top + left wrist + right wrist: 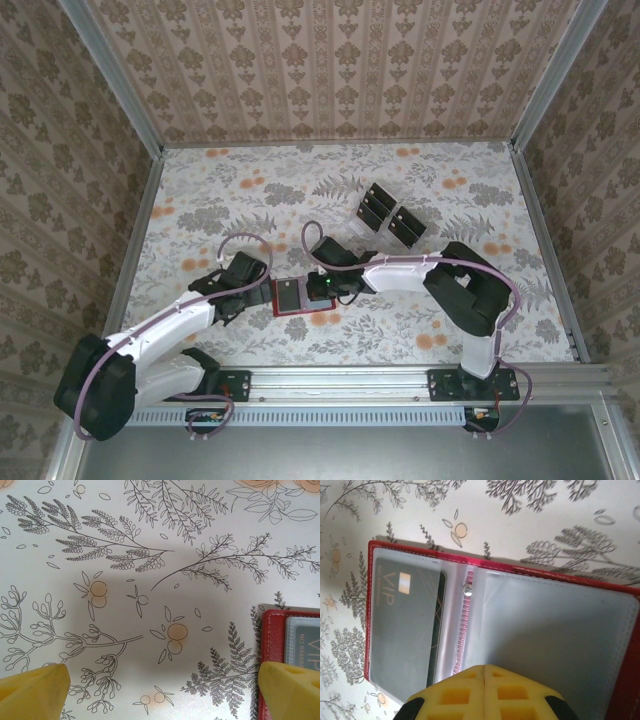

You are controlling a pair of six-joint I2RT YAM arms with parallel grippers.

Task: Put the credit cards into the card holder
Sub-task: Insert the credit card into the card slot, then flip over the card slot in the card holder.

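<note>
The card holder (300,313) lies open on the floral table, a red wallet with greyish clear pockets. One dark credit card (405,615) marked VIP sits in its left pocket; the right pocket (555,640) holds nothing. My right gripper (483,669) is shut, its yellow tips together over the wallet's lower middle by the spine, nothing between them. It reaches in from the wallet's right (327,290). My left gripper (162,695) hangs wide open over bare table just left of the wallet's red edge (272,640). More black credit cards (378,205) rest farther back.
A clear plastic tray (392,216) with the black cards stands at the back, right of centre. Patterned walls with metal corner posts (130,100) close in the table on three sides. The arms' base rail (340,382) runs along the near edge.
</note>
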